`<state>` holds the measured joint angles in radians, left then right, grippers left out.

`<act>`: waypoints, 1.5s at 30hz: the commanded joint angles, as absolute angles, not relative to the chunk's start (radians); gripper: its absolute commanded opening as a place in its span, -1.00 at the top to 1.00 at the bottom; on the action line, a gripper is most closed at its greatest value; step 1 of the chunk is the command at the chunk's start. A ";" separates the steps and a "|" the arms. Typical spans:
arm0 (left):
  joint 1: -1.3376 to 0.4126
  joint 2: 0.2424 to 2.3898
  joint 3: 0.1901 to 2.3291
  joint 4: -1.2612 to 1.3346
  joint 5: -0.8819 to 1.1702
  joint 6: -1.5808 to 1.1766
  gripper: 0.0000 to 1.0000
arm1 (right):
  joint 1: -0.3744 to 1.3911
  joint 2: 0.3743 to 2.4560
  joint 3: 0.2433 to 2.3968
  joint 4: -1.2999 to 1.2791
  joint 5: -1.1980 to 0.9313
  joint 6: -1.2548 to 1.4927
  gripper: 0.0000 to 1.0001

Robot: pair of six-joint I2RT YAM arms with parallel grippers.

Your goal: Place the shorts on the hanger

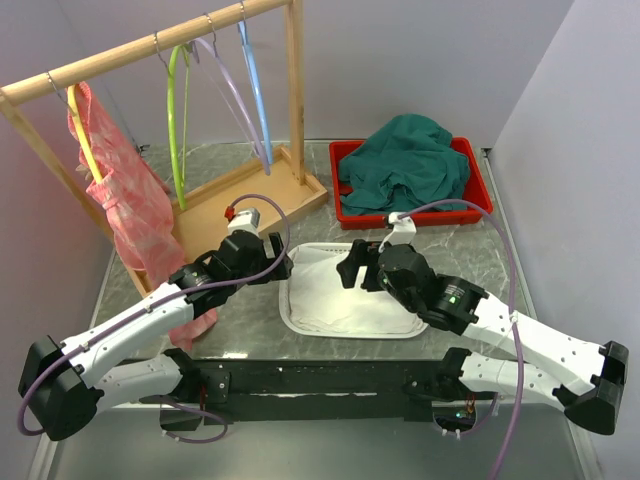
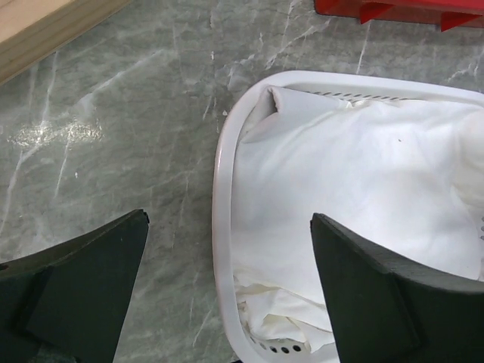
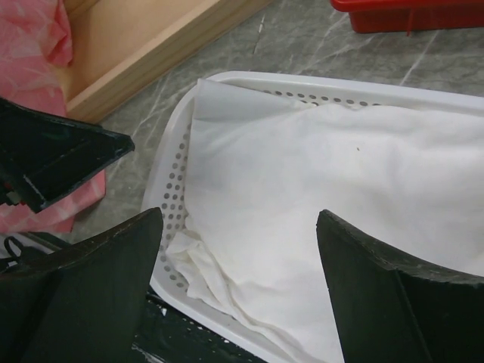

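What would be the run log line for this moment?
left gripper: open, empty | right gripper: open, empty | shorts: in red bin | hanger: on rack

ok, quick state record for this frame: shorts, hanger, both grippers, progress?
shorts: bunched in the red tray, back right of the table
hanger: green, bare, hooked on the rack, back left
left gripper: open, empty, over the left rim of the basket
right gripper: open, empty, over the white cloth in the basket
progress: not started; neither gripper is at the shorts or the hanger
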<state>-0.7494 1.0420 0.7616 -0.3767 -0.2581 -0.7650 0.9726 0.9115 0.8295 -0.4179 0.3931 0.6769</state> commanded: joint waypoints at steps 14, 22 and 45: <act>-0.747 1.009 0.732 -0.353 -0.221 -0.758 -0.99 | 0.919 0.930 0.808 -0.393 0.384 0.647 -0.81; -0.749 1.098 0.698 -0.289 -0.172 -0.750 -0.98 | 0.878 0.933 0.810 -0.390 0.361 0.634 -0.82; -1.087 1.912 1.254 0.083 -0.084 -0.923 -0.91 | 0.641 0.744 1.071 -0.567 0.465 0.532 -0.87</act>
<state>-1.0431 1.7824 1.0584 -0.0216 -0.1463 -0.8711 0.6571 0.7967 0.9962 -0.5232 0.4046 0.5655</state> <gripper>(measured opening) 0.969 0.934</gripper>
